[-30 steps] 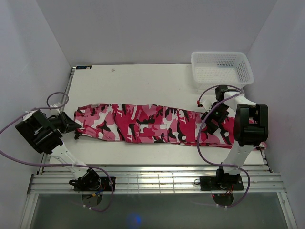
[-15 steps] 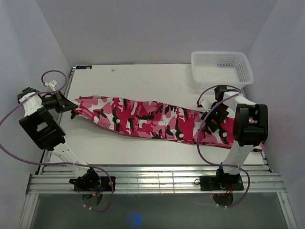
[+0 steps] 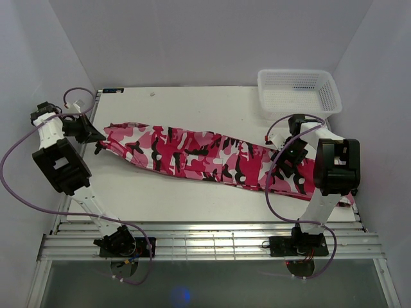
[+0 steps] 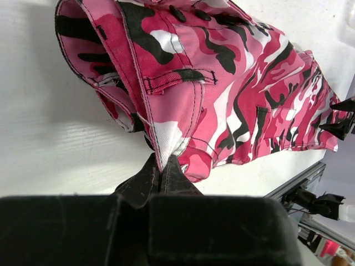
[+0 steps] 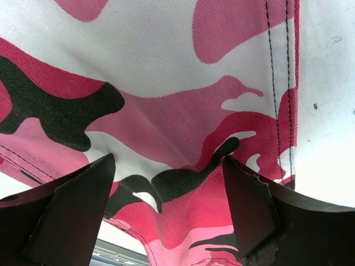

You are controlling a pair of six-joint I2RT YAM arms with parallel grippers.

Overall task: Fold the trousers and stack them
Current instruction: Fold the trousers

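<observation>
Trousers (image 3: 205,154), one end between left pincer (image 4: 161,162) tips, other perhaps under right pincer (image 5: 167,160)

Bright, even light; trousers (image 4: 222,111) sharp, soft shadows beneath.

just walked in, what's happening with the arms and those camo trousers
Two arms are handling the camouflage trousers, which lie stretched full length across the table. The left gripper is shut on a cloth edge at their left end. The right gripper is open over the other end, jaws apart above the cloth, not gripping it. The mesh basket sits apart in the far right corner.
</observation>
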